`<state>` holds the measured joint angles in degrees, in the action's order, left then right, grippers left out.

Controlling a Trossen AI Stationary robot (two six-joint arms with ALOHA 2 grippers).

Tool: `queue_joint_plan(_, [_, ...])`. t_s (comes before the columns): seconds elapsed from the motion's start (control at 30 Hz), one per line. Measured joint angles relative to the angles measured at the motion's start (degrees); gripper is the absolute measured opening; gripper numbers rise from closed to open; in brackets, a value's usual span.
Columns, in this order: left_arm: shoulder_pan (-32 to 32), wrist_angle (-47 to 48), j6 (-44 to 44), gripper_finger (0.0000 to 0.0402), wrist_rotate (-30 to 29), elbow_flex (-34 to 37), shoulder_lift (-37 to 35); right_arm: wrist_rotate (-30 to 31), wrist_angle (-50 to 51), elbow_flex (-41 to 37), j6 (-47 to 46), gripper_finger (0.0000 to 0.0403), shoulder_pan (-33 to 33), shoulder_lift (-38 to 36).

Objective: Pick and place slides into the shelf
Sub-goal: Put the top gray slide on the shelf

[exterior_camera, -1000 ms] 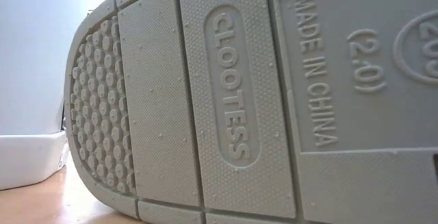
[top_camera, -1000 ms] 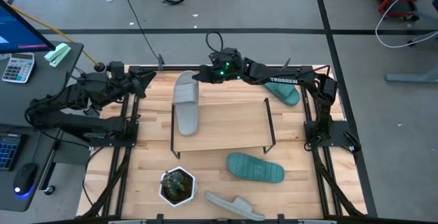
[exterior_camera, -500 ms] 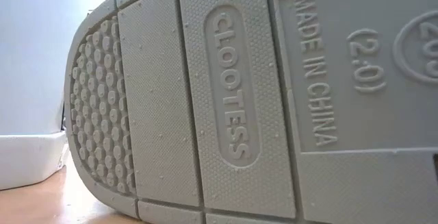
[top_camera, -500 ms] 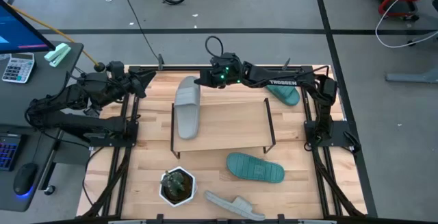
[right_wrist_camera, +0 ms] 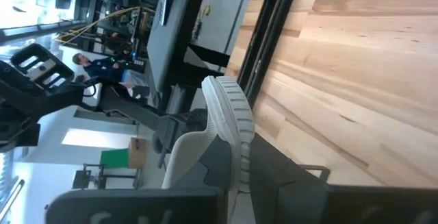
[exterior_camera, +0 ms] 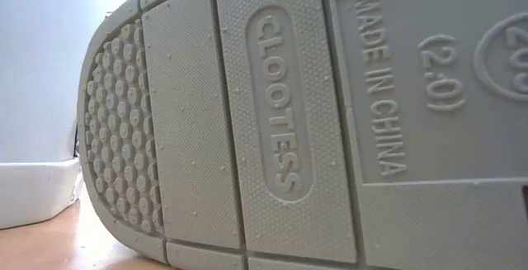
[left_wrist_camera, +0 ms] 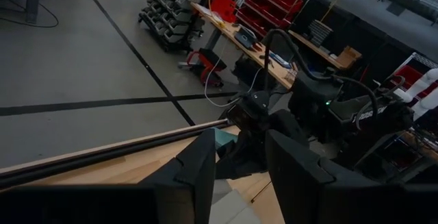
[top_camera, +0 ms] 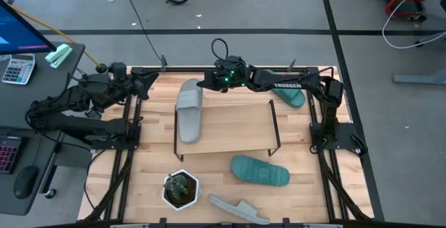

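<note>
Looking down from the high view, you find the right gripper (top_camera: pixel 202 84) at the far end of a grey slide (top_camera: pixel 188 108), its fingers closed on the toe rim. That slide is held lengthwise above the left end of the shelf (top_camera: pixel 230 139). One teal slide (top_camera: pixel 260 170) rests on the table in front of the shelf, another teal slide (top_camera: pixel 289 94) sits under the right arm, and the second grey slide (top_camera: pixel 237 209) lies at the near edge. Your left gripper (top_camera: pixel 144 81) waits at the far left corner, fingers spread.
</note>
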<state>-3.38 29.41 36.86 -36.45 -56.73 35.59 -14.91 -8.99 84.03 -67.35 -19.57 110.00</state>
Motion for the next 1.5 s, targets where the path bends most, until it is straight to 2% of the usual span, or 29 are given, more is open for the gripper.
queue_joint_plan(0.33, [0.0,0.0,0.0,0.0126,0.0,0.0,0.0,1.6,1.0,0.0,2.6,0.0032,0.7,0.0])
queue_joint_plan(0.83, [0.0,0.0,-0.1,0.0124,0.0,0.0,0.0,3.9,7.6,0.0,8.8,0.0031,0.9,0.0])
queue_joint_plan(1.0, [0.0,0.0,-0.1,0.0129,0.0,0.0,0.0,4.4,6.5,0.0,13.1,0.0030,1.4,0.0])
queue_joint_plan(1.5, [0.0,0.0,-0.1,0.0125,0.0,0.0,0.0,2.6,-0.3,0.0,11.1,0.0030,1.7,0.0])
